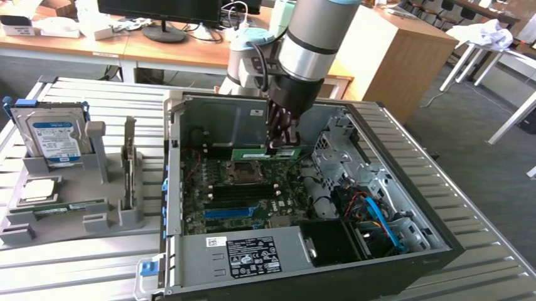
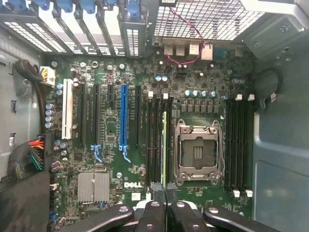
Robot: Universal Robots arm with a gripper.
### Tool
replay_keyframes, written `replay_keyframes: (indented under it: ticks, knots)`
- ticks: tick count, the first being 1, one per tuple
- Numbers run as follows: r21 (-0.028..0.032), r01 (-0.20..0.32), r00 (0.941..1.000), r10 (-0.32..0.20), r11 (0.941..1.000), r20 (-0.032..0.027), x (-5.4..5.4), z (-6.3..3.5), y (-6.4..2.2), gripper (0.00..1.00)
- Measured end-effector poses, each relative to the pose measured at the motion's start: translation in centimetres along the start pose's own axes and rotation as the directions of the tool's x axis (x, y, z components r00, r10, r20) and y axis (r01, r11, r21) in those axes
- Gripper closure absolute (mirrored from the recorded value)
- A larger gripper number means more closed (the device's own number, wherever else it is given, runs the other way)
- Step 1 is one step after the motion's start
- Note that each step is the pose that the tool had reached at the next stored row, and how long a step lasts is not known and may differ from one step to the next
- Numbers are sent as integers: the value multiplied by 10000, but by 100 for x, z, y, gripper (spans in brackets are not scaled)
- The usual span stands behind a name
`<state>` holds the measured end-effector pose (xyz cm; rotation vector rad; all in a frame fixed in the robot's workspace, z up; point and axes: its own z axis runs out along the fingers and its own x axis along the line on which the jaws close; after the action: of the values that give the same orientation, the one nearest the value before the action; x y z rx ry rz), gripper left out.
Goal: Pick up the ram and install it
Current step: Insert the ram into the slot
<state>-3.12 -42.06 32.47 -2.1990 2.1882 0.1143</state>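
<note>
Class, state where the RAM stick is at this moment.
In the exterior view, the RAM stick is inside the open computer case, clamped in the gripper, edge-down over the motherboard slots beside the processor socket.

Open computer case (image 1: 226,122), motherboard (image 1: 238,188) inside, hard drive (image 1: 55,139) upright in grey rack (image 1: 80,222)

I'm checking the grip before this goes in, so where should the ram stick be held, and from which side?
Take the ram stick by the middle of its upper long edge, coming straight down from above. It stands on edge over the motherboard, thin and flat-sided, so its two faces can be clamped, leaving the lower edge free. The gripper is shut on that upper edge.
</note>
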Motion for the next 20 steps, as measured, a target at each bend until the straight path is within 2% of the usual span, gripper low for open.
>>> replay_keyframes:
  ticks: [20]
  knots:
    - [0,0,10000,0,10000,-1,3,41,-1,88]
